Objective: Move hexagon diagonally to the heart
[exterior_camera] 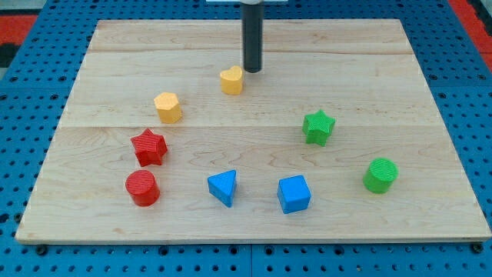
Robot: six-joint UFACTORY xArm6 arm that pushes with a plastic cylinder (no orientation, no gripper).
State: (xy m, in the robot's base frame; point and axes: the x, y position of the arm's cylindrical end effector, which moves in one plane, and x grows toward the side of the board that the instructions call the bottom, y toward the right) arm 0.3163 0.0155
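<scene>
Worktop: we see a pale wooden board made of joined planks, its grain running across the view, lying on a blue perforated base.
Surroundings: a red patch shows at the view's top left and another at the top right; beyond that we cannot make out the room.
Yellow hexagon: the yellow hexagon sits left of centre in the upper half of the board, a squat six-sided block with a flat top, standing free.
Yellow heart: the yellow heart lies up and to the view's right of the hexagon, apart from it.
My tip: my tip comes down from the view's top and stands just beside the heart, on its right; we think it may be touching, but the angle leaves that unsure.
Tool: we have no tool with jaws here, only the dark rod.
Red blocks: a red star and a red cylinder sit below the hexagon.
Blue blocks: a blue triangle and a blue cube lie near the view's bottom.
Green blocks: a green star and a green cylinder stand at the view's right.
</scene>
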